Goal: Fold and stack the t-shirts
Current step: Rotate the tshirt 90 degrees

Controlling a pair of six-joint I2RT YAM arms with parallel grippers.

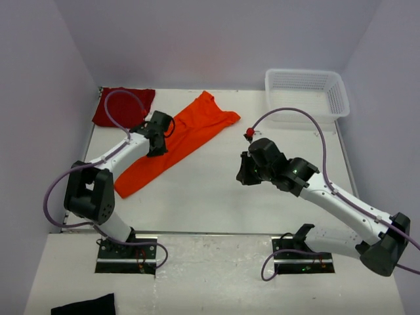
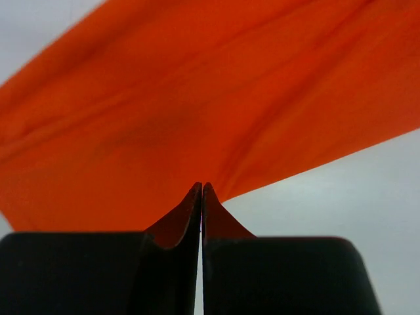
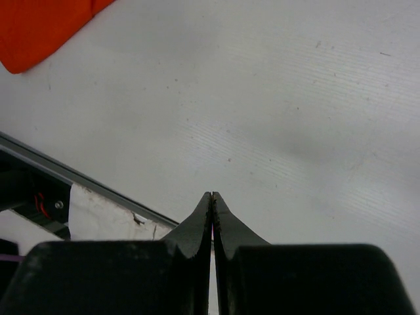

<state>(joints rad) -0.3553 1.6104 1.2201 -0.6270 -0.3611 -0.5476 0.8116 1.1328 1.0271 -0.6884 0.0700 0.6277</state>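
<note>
The orange t-shirt (image 1: 187,134) lies as a long strip running diagonally across the left half of the table. It fills the upper part of the left wrist view (image 2: 197,98), and one corner (image 3: 39,26) shows in the right wrist view. The crimson t-shirt (image 1: 121,106) lies folded in the far left corner. My left gripper (image 1: 157,146) (image 2: 201,187) hangs shut over the orange shirt's near edge, and I see no cloth between its jaws. My right gripper (image 1: 242,174) (image 3: 211,195) is shut and empty above bare table at centre right.
A white mesh basket (image 1: 305,92) stands at the far right corner. A small black cloth (image 1: 85,305) lies off the table at the near left. The table's near edge rail (image 3: 79,180) shows left of the right gripper.
</note>
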